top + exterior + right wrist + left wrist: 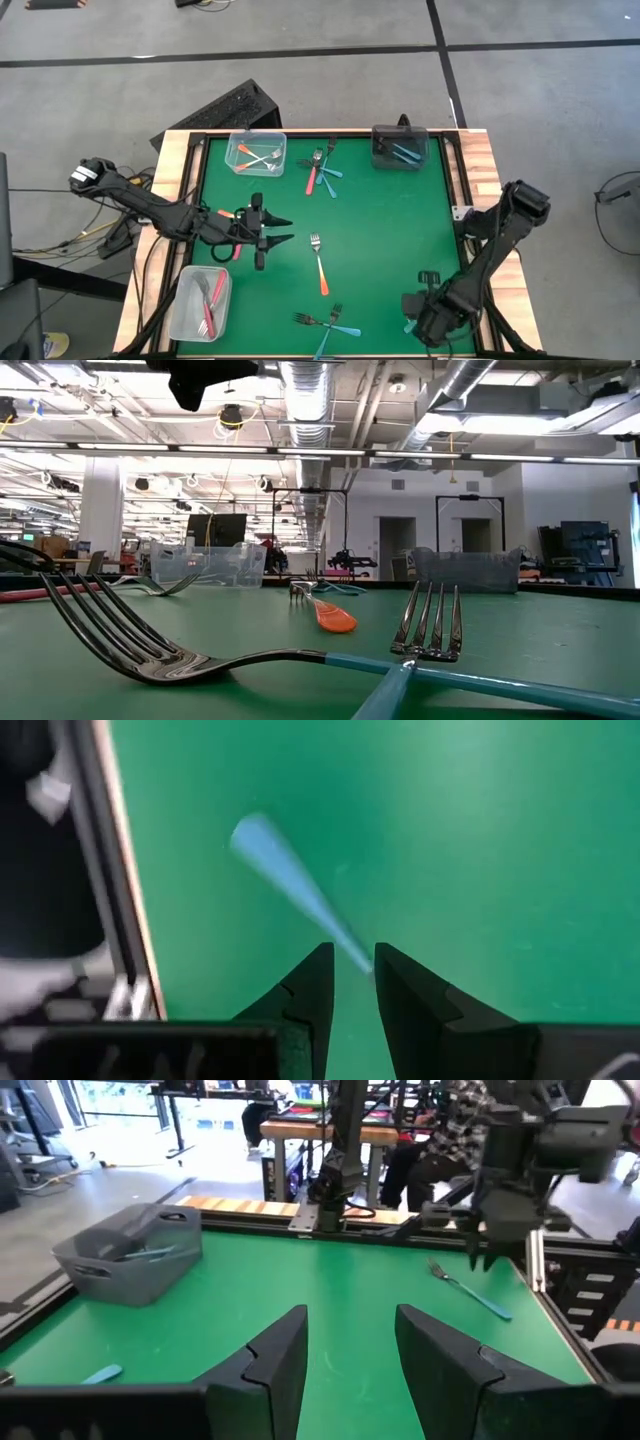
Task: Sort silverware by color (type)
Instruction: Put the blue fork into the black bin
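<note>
The forks lie spread over the green table (380, 215). At the near edge, two blue forks (330, 322) lie crossed. Just right of them, the right gripper (350, 970) hangs low by the near right corner. Its two fingers are a little apart, with a blue fork (290, 880) on the table below them. They are not squeezing it.

At the near left corner sits a clear bin (200, 303) with red forks (210, 305) inside.

In the middle of the table lies one orange fork (320, 265) by itself, with its silver end pointing to the far side.

On the left side, near the middle, is the left gripper (280, 231). Its fingers are open and hold nothing. It points to the right across the table.

At the far side, a red fork (312, 177) and two blue forks (328, 168) lie together in a little pile. To their left is another clear bin (256, 153) with forks in it. I think one is orange. To the right is a dark bin (399, 147) with blue forks (405, 152) inside.
</note>
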You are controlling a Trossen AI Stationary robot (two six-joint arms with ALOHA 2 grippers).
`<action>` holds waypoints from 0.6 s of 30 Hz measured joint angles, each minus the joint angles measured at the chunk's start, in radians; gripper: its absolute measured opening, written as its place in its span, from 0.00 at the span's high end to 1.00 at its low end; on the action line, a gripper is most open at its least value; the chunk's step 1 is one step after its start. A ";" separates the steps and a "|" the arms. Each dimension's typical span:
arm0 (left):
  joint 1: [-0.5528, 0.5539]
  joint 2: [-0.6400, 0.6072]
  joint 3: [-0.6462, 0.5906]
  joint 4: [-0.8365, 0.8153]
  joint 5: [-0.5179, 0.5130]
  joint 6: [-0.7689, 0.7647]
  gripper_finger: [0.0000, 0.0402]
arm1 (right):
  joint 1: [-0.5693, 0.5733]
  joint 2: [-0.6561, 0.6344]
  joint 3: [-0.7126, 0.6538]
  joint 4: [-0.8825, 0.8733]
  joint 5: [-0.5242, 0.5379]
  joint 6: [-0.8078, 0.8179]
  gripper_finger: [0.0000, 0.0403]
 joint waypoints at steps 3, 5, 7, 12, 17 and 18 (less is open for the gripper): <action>0.008 0.000 0.000 -0.011 0.001 0.001 0.65 | 0.030 0.032 0.000 0.009 -0.043 -0.066 0.74; 0.016 0.000 0.000 -0.019 0.000 0.014 0.65 | 0.039 0.047 0.000 0.006 -0.072 -0.080 0.74; 0.023 0.000 0.000 -0.023 0.000 0.033 0.65 | 0.045 0.059 0.000 0.006 -0.086 -0.117 0.74; 0.043 0.000 0.000 -0.022 0.001 0.040 0.65 | 0.039 0.076 -0.001 -0.009 -0.077 -0.174 0.74; 0.050 0.000 0.000 -0.034 0.000 0.040 0.65 | 0.036 0.092 -0.001 -0.013 -0.058 -0.235 0.74; 0.050 0.000 0.000 -0.036 0.000 0.040 0.65 | 0.035 0.096 -0.002 -0.015 -0.054 -0.249 0.74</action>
